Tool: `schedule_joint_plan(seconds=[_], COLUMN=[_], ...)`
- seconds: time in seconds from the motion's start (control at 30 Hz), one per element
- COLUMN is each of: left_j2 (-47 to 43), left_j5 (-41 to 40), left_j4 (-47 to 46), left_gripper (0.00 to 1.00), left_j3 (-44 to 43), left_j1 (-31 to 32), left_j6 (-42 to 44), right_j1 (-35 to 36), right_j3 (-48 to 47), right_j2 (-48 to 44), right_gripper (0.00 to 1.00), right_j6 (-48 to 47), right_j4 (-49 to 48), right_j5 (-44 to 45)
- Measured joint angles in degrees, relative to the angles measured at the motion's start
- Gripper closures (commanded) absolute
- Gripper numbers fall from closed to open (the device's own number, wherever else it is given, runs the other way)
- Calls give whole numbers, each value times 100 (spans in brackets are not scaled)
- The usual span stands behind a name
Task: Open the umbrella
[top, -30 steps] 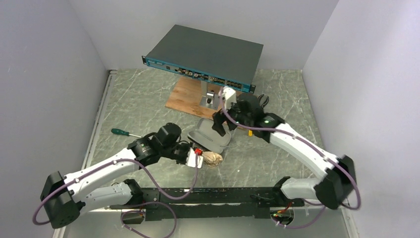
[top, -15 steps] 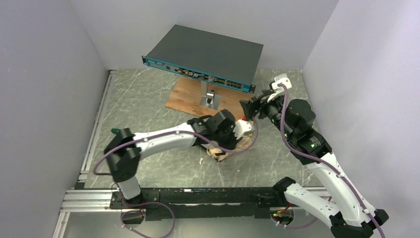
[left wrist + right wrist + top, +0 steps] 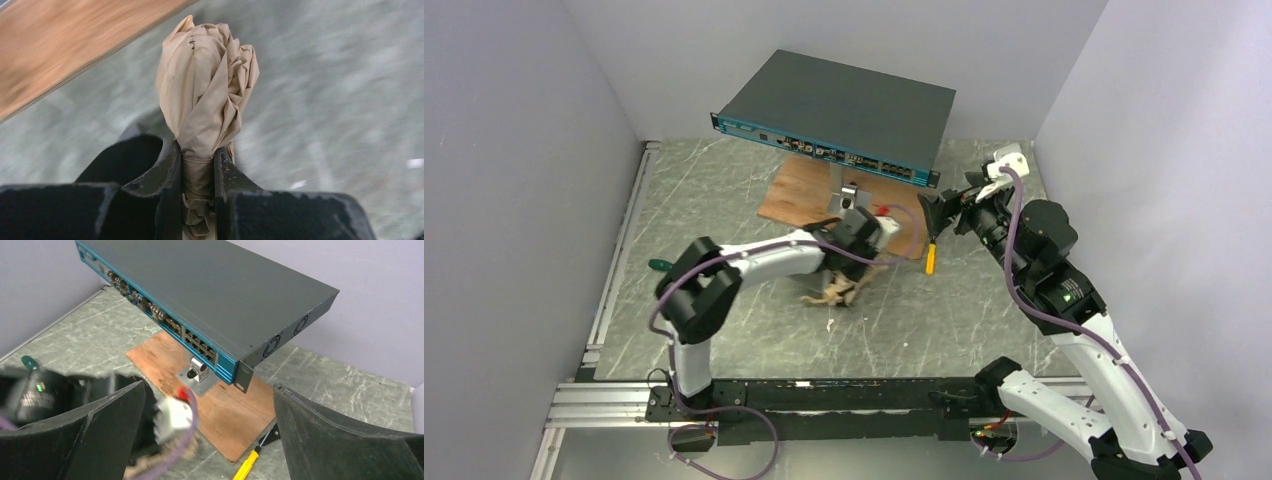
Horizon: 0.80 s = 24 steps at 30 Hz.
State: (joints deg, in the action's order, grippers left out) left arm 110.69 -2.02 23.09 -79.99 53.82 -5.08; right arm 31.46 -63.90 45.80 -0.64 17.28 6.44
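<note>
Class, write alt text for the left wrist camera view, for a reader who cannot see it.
The black left gripper is clamped on a folded, wrinkled tan-beige fabric umbrella, whose canopy points away from the camera. Behind it, blurred, lie the grey-green marbled table and the edge of a brown wooden board.

Overhead looks down; close wrist views share the wooden board (image 3: 227, 415).

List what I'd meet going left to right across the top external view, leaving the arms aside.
green-handled screwdriver → umbrella → yellow-handled screwdriver. The wooden board and the network switch span the middle, overlapping the umbrella's position, so they are left out of the order.
</note>
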Motion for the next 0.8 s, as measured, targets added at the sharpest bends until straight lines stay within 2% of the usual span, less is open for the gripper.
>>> schedule_joint_plan(seconds=[0.2, 0.37, 0.57, 0.8], left_j2=[-1185, -1711, -2975, -5045], left_j5=[-138, -129, 706, 2496], left_j4=[-76, -107, 208, 704], left_gripper=[100, 100, 100, 100], left_j3=[1438, 1969, 2225, 1810], left_j1=[-1790, -2861, -3012, -2997], left_j6=[800, 1674, 2243, 2168], right_j1=[-4, -4, -4, -4], right_j3=[181, 286, 282, 214], right_j2=[-44, 79, 269, 354], right_gripper=[0, 1, 1, 2], right_j6=[-87, -116, -208, -614], right_j4=[13, 118, 389, 1029], right_j5=[-376, -745, -1386, -2817])
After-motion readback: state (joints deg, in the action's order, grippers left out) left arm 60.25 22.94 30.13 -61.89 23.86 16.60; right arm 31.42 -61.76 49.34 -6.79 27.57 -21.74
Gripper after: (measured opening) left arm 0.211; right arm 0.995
